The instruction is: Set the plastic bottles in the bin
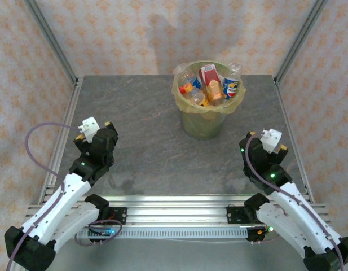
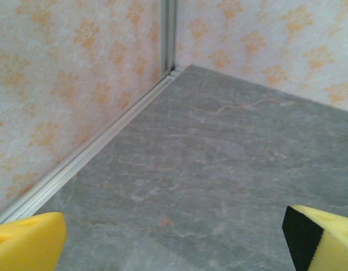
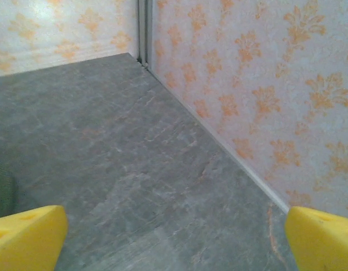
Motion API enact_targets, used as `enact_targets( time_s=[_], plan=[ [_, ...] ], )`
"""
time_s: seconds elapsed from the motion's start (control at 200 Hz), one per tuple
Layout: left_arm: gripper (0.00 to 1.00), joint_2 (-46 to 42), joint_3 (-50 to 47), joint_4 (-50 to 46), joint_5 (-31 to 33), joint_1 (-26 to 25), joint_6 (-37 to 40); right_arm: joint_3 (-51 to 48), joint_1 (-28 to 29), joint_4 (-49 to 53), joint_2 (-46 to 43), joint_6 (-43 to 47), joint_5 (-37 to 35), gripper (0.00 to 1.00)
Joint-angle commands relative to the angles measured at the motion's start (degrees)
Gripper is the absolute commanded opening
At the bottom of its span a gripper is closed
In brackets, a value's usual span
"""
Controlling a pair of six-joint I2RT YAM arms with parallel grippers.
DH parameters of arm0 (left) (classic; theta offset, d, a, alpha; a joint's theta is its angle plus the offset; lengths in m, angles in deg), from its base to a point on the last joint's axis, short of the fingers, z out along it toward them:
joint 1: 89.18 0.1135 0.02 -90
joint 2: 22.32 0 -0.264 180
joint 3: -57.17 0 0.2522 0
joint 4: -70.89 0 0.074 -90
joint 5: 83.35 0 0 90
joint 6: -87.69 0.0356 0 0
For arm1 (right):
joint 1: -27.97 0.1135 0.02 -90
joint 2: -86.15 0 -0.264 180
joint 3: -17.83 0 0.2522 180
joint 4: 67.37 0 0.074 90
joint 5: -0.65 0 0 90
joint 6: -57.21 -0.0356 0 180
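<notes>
1. From the overhead camera I saw the bin (image 1: 206, 121), a pale yellow-green bucket lined with a yellowish bag, standing upright toward 12 o'clock on the grey tabletop (image 1: 145, 130), close to the back wall.
2. The plastic bottles (image 1: 210, 84) were heaped inside the bin, their tops level with or just above the rim. I could make out a red-and-white label at its 12 o'clock, a blue one at 3 o'clock and orange ones at the middle and at 9 o'clock. How many lay underneath I could not tell.
3. The left pincer (image 1: 95, 130) hung at about 8 o'clock above the tabletop, well apart from the bin. On its wrist camera the left pincer (image 2: 174, 248) was released, its yellow fingertips (image 2: 27, 243) spread to both lower corners with bare grey surface between them.
4. The right pincer (image 1: 267, 141) hung at about 4 o'clock, also well apart from the bin. On its wrist camera the right pincer (image 3: 174, 243) was likewise released and grasped nothing.
5. Both wrist cameras faced far corners, where orange-patterned wallpaper (image 3: 264, 84) met the tabletop.
</notes>
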Motion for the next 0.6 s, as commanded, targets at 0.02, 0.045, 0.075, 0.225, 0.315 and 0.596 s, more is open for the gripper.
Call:
enact_targets(
  time_s=[0.02,0.045,0.075,0.225,0.315,0.596],
  plan=[
    [1.00,0.07,-5.07,10.82,6.01,0.60,2.75,-7.10,-0.93,-16.18,-0.46,7.76,-4.23,0.99],
    [1.00,0.24,-6.19,13.01,5.87,0.68,3.76,-8.42,-1.26,-18.41,-0.49,8.87,-3.88,0.99],
    [1.00,0.43,-7.52,15.47,5.63,0.91,5.18,-9.77,-1.87,-20.80,-0.46,9.92,-3.24,0.99],
    [1.00,1.59,-13.29,27.03,-0.34,4.40,9.64,-14.59,-5.86,-29.19,-0.46,13.33,1.90,0.99],
    [1.00,2.98,-15.35,32.09,-4.52,7.27,11.48,-16.90,-8.42,-33.60,-0.41,14.62,5.34,0.99],
    [1.00,14.12,-17.42,46.03,-14.40,14.08,15.35,-21.35,-16.55,-48.02,4.11,16.04,17.51,0.99]
  ],
)
